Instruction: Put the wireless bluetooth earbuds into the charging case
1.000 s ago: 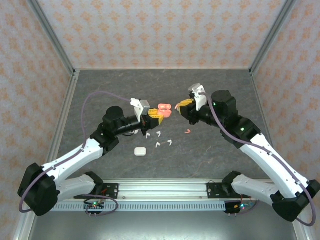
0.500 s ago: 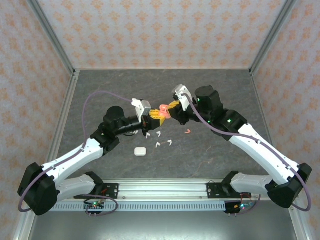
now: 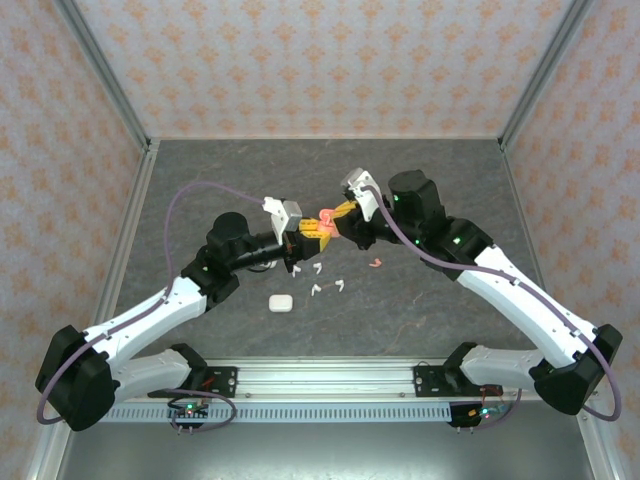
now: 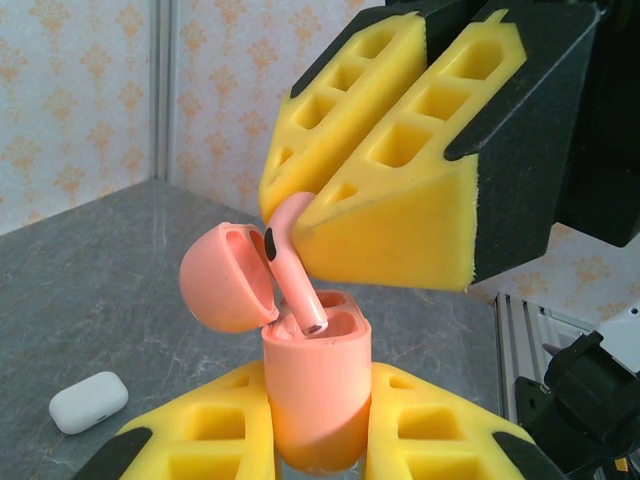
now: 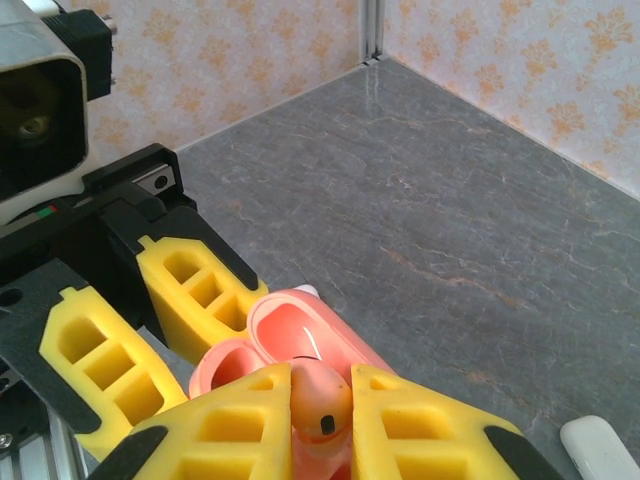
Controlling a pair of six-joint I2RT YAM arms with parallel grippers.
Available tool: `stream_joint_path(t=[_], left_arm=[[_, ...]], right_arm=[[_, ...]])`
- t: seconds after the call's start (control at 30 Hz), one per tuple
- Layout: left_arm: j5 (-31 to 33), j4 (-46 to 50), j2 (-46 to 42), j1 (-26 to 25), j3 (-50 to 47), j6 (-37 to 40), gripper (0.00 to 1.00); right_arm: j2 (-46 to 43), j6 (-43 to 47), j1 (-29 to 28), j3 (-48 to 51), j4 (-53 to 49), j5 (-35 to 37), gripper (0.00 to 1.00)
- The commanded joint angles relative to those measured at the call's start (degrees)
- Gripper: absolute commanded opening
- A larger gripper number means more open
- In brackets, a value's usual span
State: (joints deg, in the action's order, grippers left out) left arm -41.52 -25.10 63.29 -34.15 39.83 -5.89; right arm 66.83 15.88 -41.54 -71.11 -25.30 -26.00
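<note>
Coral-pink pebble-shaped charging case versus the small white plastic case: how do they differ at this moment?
The coral-pink charging case stands upright, clamped in the left gripper; the white case lies flat on the table, untouched. The coral-pink case's lid is open, the white case's shut. Both are rounded, pebble-like cases.

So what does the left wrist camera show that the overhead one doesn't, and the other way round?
Left wrist: the coral earbud, pinched in the right fingers, its stem tip at a socket of the open coral case. Overhead: loose white earbuds and a second coral earbud on the table. Both: that coral case and a closed white case.
</note>
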Motion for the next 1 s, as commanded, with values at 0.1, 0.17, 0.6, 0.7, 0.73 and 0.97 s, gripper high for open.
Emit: stream_joint_path(t=[0.1, 0.17, 0.6, 0.7, 0.73, 0.97], left_arm=[[-0.85, -1.83, 0.58, -0.30, 2.38, 1.24, 0.00], [-0.85, -1.90, 0.54, -0.35, 2.47, 1.25, 0.00], [-0.86, -2.06, 0.10, -0.38, 2.31, 1.32, 0.00], [-0.76, -2.06, -0.29, -0.32, 2.10, 1.32, 0.00], [-0.67, -2.07, -0.42, -0.38, 2.01, 1.28, 0.00], [2.47, -4.92, -2.67, -0.34, -0.01, 0.64, 0.00]], right_arm=[[0.57, -0.44, -0.91, -1.77, 1.72, -2.58, 0.17], [0.73, -0.38, -0.97, -1.95, 1.19, -2.95, 0.17], [3.88, -0.95, -0.97, -6.39, -5.63, -9.27, 0.25], [3.58, -1.96, -0.94, -7.74, -5.45, -9.19, 0.32], [3.43, -2.21, -0.91, -8.44, -5.59, -8.67, 0.36], [1.59, -10.00, 1.43, -13.90, -6.53, -0.69, 0.56]])
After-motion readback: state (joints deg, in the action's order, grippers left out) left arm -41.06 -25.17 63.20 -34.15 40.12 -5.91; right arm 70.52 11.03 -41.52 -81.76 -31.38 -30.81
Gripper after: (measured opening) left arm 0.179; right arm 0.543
